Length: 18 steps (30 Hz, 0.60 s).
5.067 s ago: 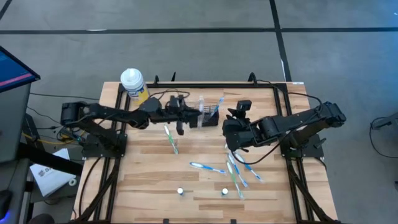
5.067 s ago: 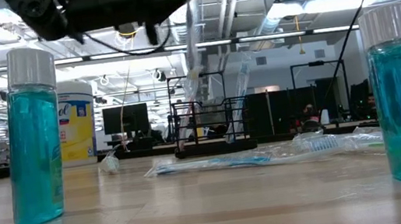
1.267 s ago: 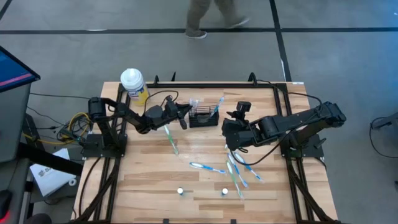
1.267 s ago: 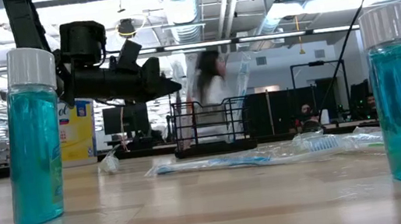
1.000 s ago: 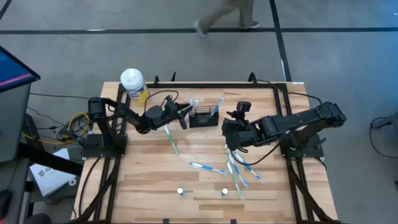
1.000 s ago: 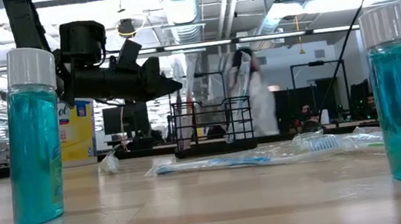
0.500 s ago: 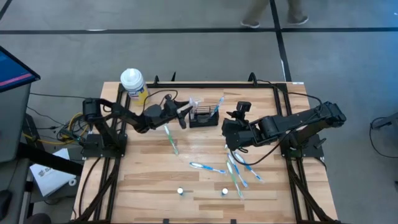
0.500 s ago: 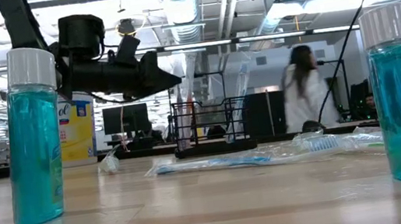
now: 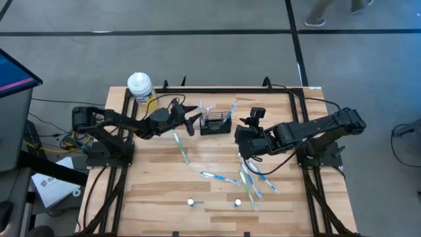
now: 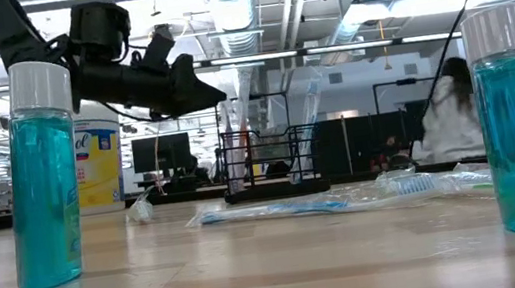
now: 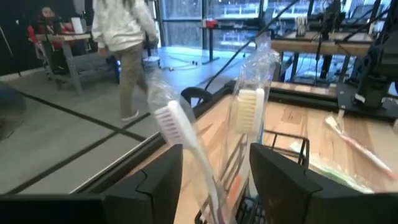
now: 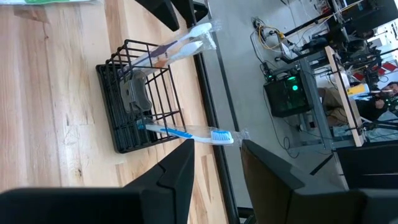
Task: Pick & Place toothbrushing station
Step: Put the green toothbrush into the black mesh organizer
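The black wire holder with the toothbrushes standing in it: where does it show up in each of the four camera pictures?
High view: the black wire holder sits near the table's far edge, between the two arms.
Low view: far back, centre.
Left wrist view: only its top rim, at the bottom.
Right wrist view: left of centre, whole.
Shared landmark: the wrapped white-headed toothbrush standing in it, at and.

We see a black wire-mesh toothbrush holder on the pale wooden table. Our two mouthwash bottles are teal with white caps.
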Each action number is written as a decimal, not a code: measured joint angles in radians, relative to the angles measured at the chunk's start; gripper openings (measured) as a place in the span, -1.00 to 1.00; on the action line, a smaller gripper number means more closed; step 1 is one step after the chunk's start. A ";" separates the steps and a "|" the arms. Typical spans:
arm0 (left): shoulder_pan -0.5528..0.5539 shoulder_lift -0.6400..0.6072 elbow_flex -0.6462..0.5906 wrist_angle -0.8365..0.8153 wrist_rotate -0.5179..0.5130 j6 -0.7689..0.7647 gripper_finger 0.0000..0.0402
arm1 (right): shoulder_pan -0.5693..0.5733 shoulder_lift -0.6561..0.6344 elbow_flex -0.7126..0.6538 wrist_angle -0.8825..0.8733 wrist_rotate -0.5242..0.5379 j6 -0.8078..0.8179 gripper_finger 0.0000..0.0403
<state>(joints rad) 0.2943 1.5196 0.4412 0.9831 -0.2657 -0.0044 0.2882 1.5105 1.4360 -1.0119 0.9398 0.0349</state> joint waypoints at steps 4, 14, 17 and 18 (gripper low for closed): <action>-0.005 -0.037 0.000 -0.039 0.000 0.000 -0.10 | 0.000 0.000 0.000 0.001 0.000 0.000 -0.39; -0.007 -0.103 0.000 -0.159 0.017 0.000 -0.11 | 0.000 0.000 0.000 0.002 0.000 -0.005 -0.39; -0.007 -0.120 0.000 -0.220 0.039 -0.008 -0.13 | 0.000 0.000 0.000 0.003 0.000 -0.005 -0.39; -0.007 -0.127 0.000 -0.234 0.048 -0.014 -0.13 | 0.000 0.000 0.000 0.003 0.000 -0.005 -0.39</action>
<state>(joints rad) 0.2874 1.3925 0.4412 0.7489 -0.2179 -0.0180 0.2879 1.5107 1.4357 -1.0092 0.9401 0.0296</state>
